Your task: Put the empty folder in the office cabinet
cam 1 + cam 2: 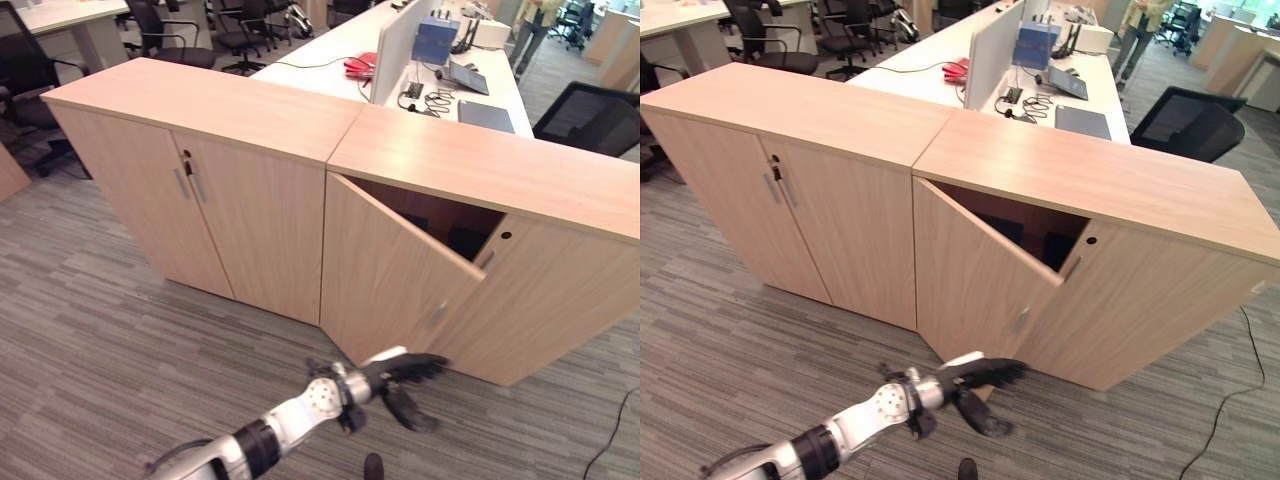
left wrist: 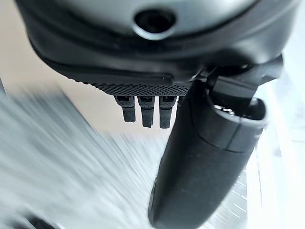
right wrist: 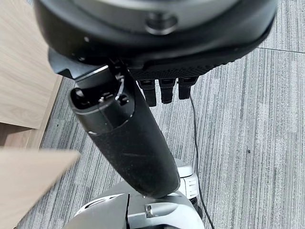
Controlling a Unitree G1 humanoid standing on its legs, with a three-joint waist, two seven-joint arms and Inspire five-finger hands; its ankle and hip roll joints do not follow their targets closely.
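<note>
The right-hand office cabinet [image 1: 480, 165] has its left door [image 1: 390, 270] swung partly open, and its inside is dark with dim shapes I cannot make out. My left hand [image 1: 400, 372] reaches in low over the carpet, just in front of that door's bottom corner. Its fingers are straight, its thumb hangs down, and it holds nothing. In the left wrist view the left hand [image 2: 157, 52] is open too, with blurred carpet past it. My right hand [image 3: 157, 47] hangs open over the carpet beside a wooden cabinet panel [image 3: 24, 71], also holding nothing.
A second cabinet [image 1: 190, 180] with both doors shut adjoins on the left. Behind stand white desks with a red item [image 1: 360, 65], a divider screen and cables. A black chair [image 1: 590, 115] sits at the back right, and a person [image 1: 535, 25] stands far back.
</note>
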